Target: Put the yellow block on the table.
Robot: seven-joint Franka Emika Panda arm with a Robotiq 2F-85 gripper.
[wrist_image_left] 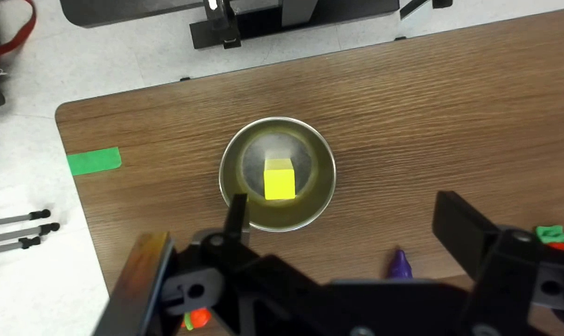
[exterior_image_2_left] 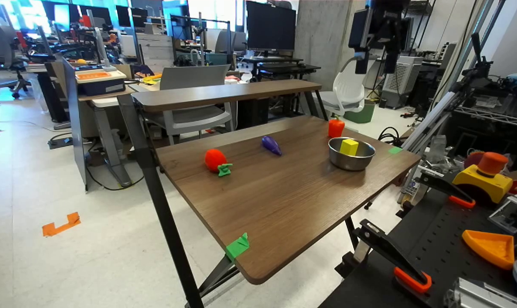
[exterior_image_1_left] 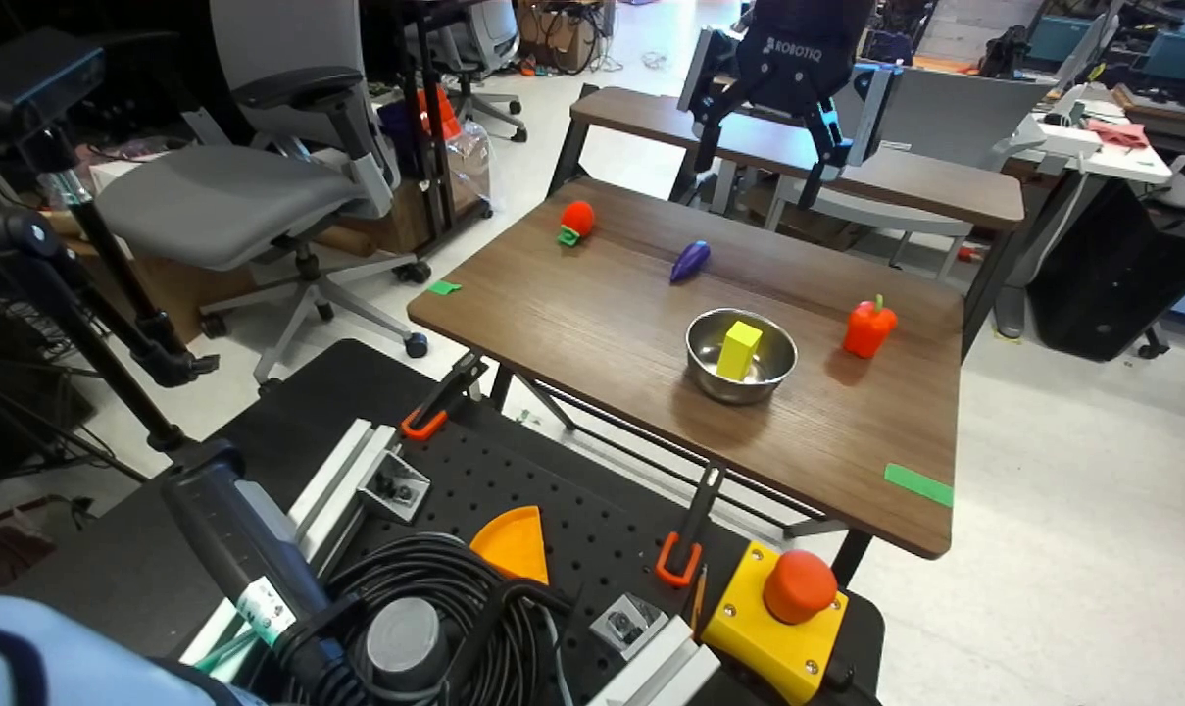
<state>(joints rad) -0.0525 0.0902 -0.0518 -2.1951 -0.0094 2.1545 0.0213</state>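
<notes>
The yellow block (exterior_image_1_left: pixel 738 351) stands inside a round metal bowl (exterior_image_1_left: pixel 741 392) on the brown table (exterior_image_1_left: pixel 572 314). The block (exterior_image_2_left: pixel 349 147) and bowl (exterior_image_2_left: pixel 351 163) also show in an exterior view, with the block's top near rim height. In the wrist view the block (wrist_image_left: pixel 279 184) is at the middle of the bowl (wrist_image_left: pixel 282 218), resting on its bottom. My gripper (exterior_image_1_left: pixel 761 175) is open and empty, high above the table; it also shows in an exterior view (exterior_image_2_left: pixel 376 67). In the wrist view the gripper's (wrist_image_left: pixel 342 205) left fingertip overlaps the bowl's rim from above, apart from it.
A purple toy eggplant (exterior_image_1_left: pixel 690 262), an orange-red toy pepper (exterior_image_1_left: pixel 868 328) and a red toy vegetable with green leaves (exterior_image_1_left: pixel 577 218) lie on the table. A raised wooden shelf (exterior_image_1_left: pixel 641 116) runs along its back edge. Green tape (exterior_image_1_left: pixel 917 484) marks a table edge.
</notes>
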